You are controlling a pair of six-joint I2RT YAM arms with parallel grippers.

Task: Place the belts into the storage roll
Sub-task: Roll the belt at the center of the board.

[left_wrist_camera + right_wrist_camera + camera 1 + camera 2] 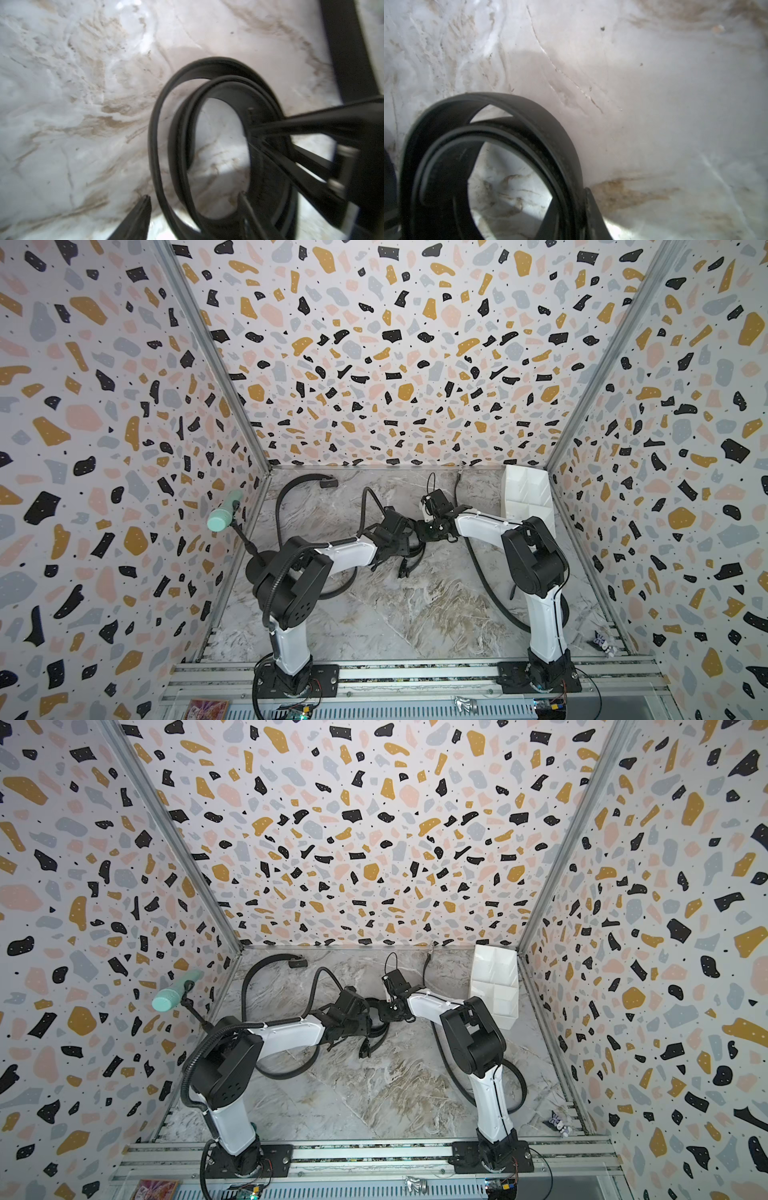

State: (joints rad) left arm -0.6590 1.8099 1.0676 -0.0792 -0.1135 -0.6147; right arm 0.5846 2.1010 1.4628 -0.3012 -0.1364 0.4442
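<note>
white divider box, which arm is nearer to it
Right. The right arm rises just beside the white box; the left arm lies across the table from it.

The right arm (536, 560) stands just in front of the white box (524, 489), crowding its near end. Left of the box a coiled belt (377, 1020) clutters the middle; the table (395, 614) nearer us lies open.
</note>
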